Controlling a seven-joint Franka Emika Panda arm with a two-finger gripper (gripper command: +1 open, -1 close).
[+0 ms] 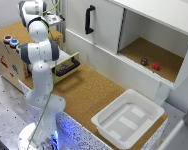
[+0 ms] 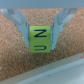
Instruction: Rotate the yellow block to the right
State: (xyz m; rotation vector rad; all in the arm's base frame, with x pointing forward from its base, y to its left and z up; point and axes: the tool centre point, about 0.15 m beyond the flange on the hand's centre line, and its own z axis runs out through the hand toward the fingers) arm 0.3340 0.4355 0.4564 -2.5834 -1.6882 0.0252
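Cork tabletop (image 2: 20,55) fills the wrist view; white cabinet (image 1: 144,35) with an open compartment takes the upper right of the exterior view, white bin (image 1: 128,119) sits lower right, half-open drawer (image 1: 66,67) centre left.

Yellow block (image 2: 39,39): centre of the wrist view, squarely between the two fingers (image 2: 23,30). Dark markings show on its facing side, one above the other, so you see the block's faces lined up with the finger gap, not skewed to it. Both fingers appear to touch its side faces. I judge the gripper (image 2: 39,31) clenched on the block, though blur keeps the contact lines soft. Whether the block rests on the cork or is held above it, you cannot tell.

In the exterior view the arm (image 1: 40,55) reaches into the upper left of the frame; the block itself is hidden there.

Judgement: the grasp is centred, so a wrist twist should turn the block about its own middle. Watch for slip if the squeeze is light.
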